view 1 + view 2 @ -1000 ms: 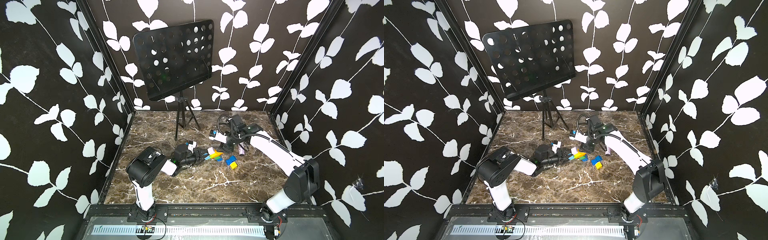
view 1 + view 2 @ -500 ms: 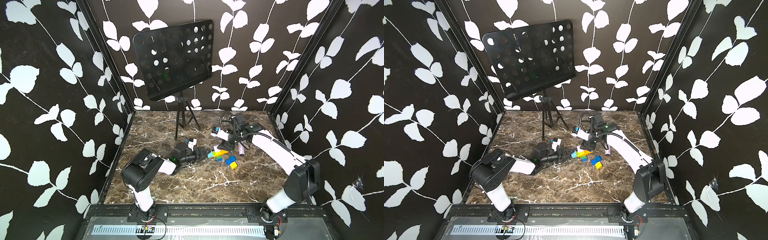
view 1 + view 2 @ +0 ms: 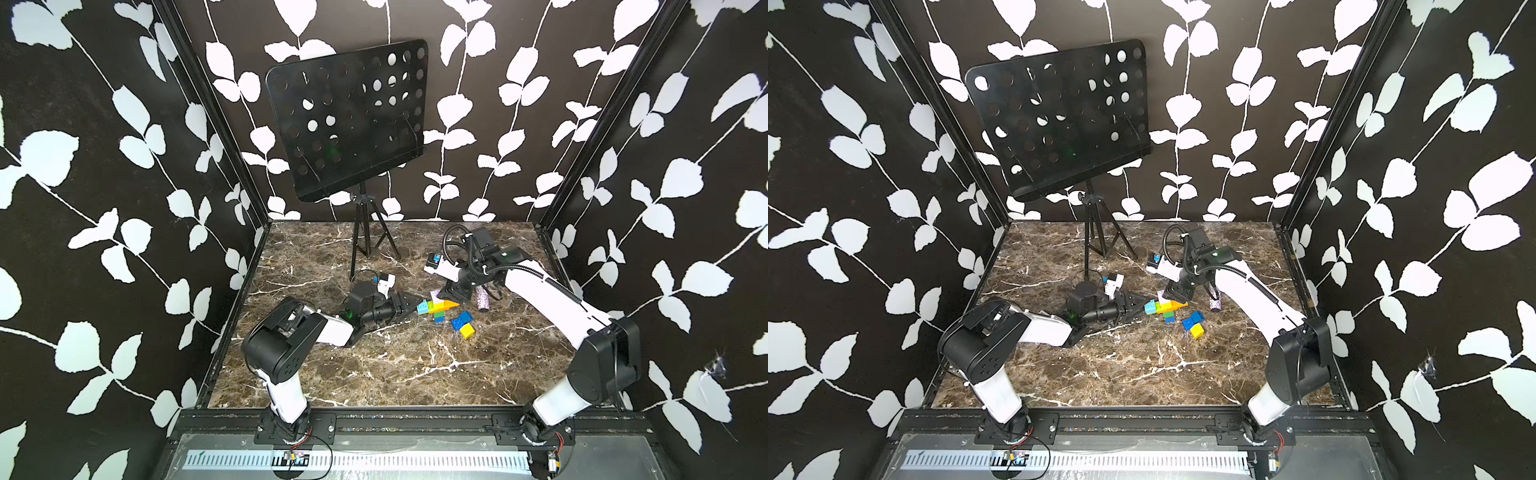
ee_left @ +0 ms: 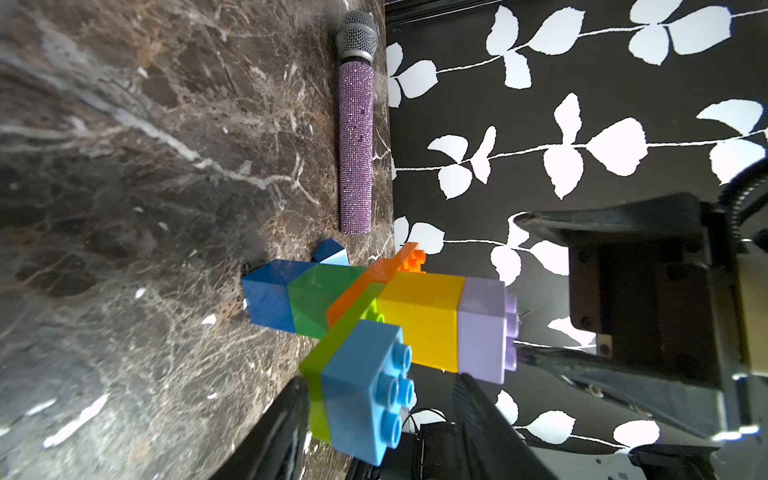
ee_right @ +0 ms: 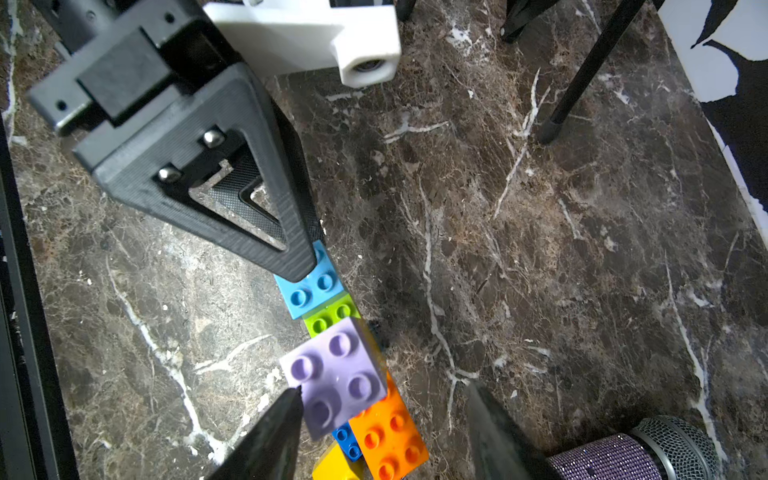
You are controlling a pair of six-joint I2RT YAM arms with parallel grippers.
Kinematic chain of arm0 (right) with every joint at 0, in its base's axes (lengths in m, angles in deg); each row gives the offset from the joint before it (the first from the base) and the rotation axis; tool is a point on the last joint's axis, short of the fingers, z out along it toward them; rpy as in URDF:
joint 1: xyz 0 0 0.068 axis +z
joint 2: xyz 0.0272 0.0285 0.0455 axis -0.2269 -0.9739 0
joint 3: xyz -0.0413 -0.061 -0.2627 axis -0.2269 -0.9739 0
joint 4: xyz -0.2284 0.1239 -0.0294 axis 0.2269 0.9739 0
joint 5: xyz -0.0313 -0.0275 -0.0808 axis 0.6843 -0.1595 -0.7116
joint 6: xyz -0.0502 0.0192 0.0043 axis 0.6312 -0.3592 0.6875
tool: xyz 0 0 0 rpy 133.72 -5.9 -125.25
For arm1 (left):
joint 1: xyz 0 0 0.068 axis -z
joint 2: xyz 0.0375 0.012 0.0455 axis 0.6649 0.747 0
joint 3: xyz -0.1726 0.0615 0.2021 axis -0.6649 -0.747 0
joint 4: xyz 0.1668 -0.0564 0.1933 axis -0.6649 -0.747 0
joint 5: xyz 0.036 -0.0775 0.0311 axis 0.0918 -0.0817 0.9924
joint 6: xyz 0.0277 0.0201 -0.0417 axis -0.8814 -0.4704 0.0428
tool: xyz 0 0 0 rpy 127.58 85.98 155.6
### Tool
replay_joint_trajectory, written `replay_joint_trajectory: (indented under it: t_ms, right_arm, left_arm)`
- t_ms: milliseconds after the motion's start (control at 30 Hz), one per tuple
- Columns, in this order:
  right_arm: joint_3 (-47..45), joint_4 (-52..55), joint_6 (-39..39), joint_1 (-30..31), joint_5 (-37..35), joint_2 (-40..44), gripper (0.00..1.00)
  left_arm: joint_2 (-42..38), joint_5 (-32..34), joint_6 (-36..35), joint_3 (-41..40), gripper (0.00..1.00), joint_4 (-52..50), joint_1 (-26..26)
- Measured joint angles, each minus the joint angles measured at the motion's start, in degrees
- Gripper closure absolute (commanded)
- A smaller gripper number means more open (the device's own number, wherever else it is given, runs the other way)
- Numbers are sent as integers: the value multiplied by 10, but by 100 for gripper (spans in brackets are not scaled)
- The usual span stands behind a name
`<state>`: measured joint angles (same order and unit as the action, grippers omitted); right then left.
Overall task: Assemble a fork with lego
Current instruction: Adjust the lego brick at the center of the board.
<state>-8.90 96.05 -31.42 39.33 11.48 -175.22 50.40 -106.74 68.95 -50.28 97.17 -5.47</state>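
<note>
Nearest on the counter (image 3: 374,374) lie two loose lego bricks (image 3: 463,322), one blue and one yellow, at about 4 o'clock from the fork (image 3: 439,307). The fork stands on its blue and green stem and looks mostly built. It has its crossbar, a light blue prong (image 4: 365,395) and a yellow and lilac prong (image 5: 336,374). The orange end (image 5: 390,432) has no prong yet, so I think one prong is left to add. At 9 o'clock the left claw (image 4: 381,379) is spread around the light blue prong. The right claw (image 5: 383,388) is spread just over the lilac prong, pinching nothing. Farther back, the microphone (image 3: 483,300) lies at 3 o'clock and the music stand (image 3: 349,124) is at 11 o'clock.
</note>
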Motion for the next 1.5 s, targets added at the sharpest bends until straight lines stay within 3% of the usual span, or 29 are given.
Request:
replay_joint_trajectory:
  t_ms: [700,1033,1133,1267,1500]
  right_arm:
    - [-8,-10,-16,-5,-1,17,37]
    - [-19,-37,-122,-18,-62,63,38]
    - [-50,-46,-168,-19,-82,97,39]
    - [-115,-37,-224,-20,-109,155,39]
    - [-281,-41,-338,-20,-92,289,41]
  left_arm:
    - [-2,-1,-12,6,41,-34,0]
    - [-87,13,-72,0,39,-128,-8]
    - [-104,16,-87,-5,38,-147,-16]
    - [-132,25,-111,-15,27,-186,-26]
    - [-151,33,-137,-38,23,-206,-42]
